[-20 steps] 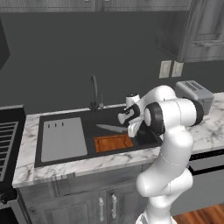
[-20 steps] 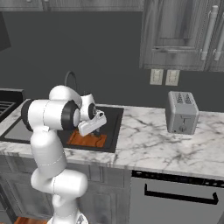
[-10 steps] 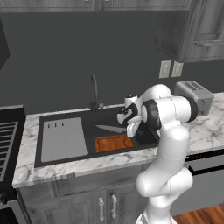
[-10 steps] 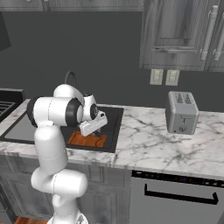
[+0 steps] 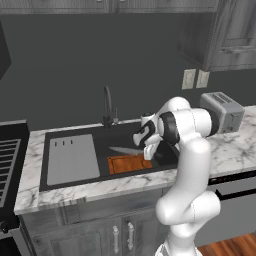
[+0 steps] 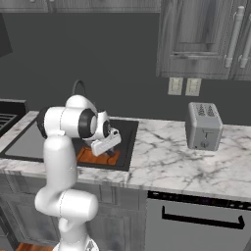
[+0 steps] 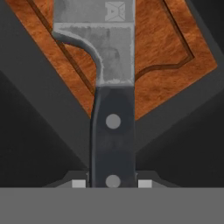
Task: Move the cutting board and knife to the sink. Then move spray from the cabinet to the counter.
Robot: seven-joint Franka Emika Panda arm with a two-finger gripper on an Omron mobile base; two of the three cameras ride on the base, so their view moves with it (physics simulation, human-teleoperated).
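The knife (image 7: 113, 131) has its black handle between my gripper's (image 7: 112, 183) fingertips (image 7: 79, 183), and the jaws are shut on it. Its grey blade (image 5: 125, 150) points left, just above the orange-brown cutting board (image 5: 128, 164), which lies flat in the dark sink (image 5: 116, 138). In the right base view my gripper (image 6: 106, 147) hangs over the board (image 6: 92, 157) inside the sink (image 6: 126, 133). The hand view shows the board (image 7: 175, 39) under the blade. The white marble counter (image 6: 166, 162) runs to the right of the sink. The spray is out of view.
The sink's light grey panel (image 5: 72, 159) fills its left half, with a gooseneck faucet (image 5: 107, 105) behind. A black stove (image 5: 7, 150) sits at the far left. A toaster (image 6: 203, 126) stands on the counter to the right. Closed wall cabinet doors (image 6: 206, 34) hang above it.
My hand, with the knife in it, has sunk slightly toward the board. The board has stayed where it was.
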